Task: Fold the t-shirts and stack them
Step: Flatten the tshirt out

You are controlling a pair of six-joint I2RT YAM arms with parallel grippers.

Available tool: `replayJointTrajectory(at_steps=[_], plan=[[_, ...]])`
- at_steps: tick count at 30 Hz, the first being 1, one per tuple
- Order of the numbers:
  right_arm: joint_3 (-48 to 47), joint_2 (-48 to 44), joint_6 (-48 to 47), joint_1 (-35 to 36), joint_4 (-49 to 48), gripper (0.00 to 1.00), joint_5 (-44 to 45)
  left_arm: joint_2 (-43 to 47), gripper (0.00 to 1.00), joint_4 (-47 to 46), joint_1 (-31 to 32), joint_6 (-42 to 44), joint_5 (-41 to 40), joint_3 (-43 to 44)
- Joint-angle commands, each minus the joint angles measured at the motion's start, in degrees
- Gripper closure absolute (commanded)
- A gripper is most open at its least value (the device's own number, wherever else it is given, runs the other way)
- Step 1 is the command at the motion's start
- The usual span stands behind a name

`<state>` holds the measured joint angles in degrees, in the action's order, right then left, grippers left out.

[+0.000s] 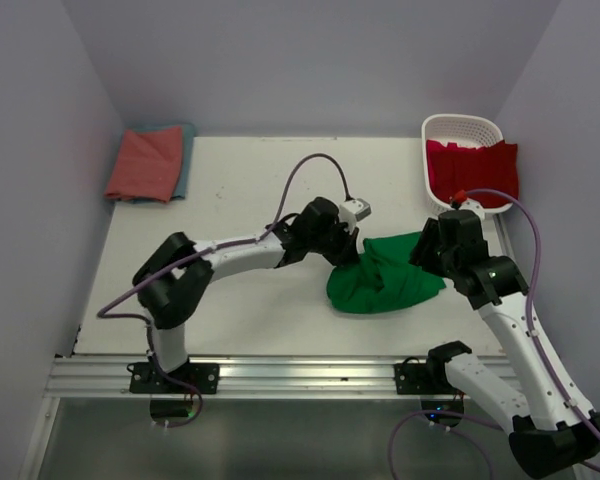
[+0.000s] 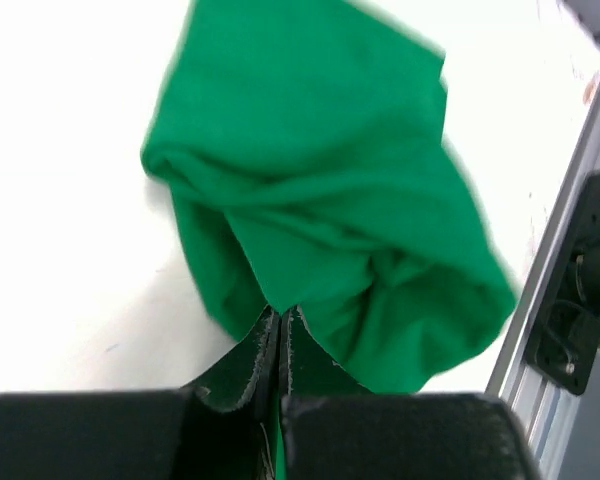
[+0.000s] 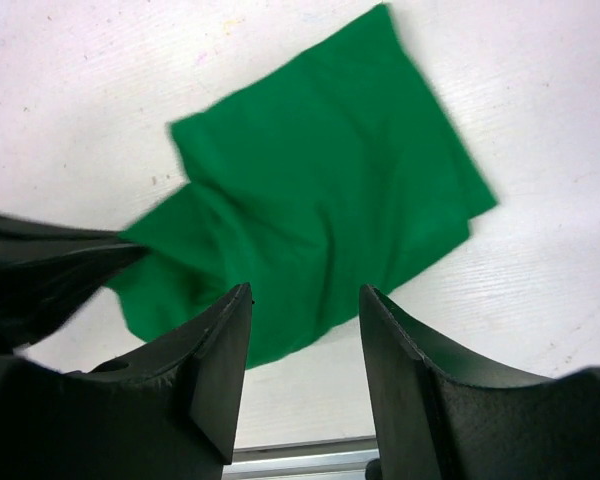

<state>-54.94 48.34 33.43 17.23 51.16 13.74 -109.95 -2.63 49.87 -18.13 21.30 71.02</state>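
Matt green cloth t-shirt point(image 2: 320, 200), matt black fingers point(image 3: 215, 370), smooth white table point(image 1: 260, 310)

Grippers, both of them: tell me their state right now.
Left gripper: shut on the green t-shirt, pinching its edge.
Right gripper: open, over the green t-shirt, holding nothing.

Overhead wide, wrist close-ups sharing green t-shirt point(image 1: 385, 275)

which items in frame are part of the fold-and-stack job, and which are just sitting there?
Job:
- green t-shirt, pinched in the shut left pincer, with the right pincer open over it
- red t-shirt, in the basket
- salmon-pink t-shirt, lying on the teal-blue t-shirt

Just there:
- white basket
- table
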Motion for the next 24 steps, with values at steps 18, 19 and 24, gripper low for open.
replayJointTrajectory(at_steps=[18,19,24], plan=[[2.5,3.1,-0.1,0.2,-12.8,0.48,-12.6,38.4,1.0,34.7,0.1,11.3,-36.9,29.8],[2.7,2.9,0.0,0.2,-13.2,0.48,-12.8,37.6,1.0,35.4,0.1,11.7,-37.1,31.6],[3.7,1.9,-0.5,0.2,-13.1,0.46,-12.6,32.6,1.0,37.0,0.1,12.9,-36.9,41.0]])
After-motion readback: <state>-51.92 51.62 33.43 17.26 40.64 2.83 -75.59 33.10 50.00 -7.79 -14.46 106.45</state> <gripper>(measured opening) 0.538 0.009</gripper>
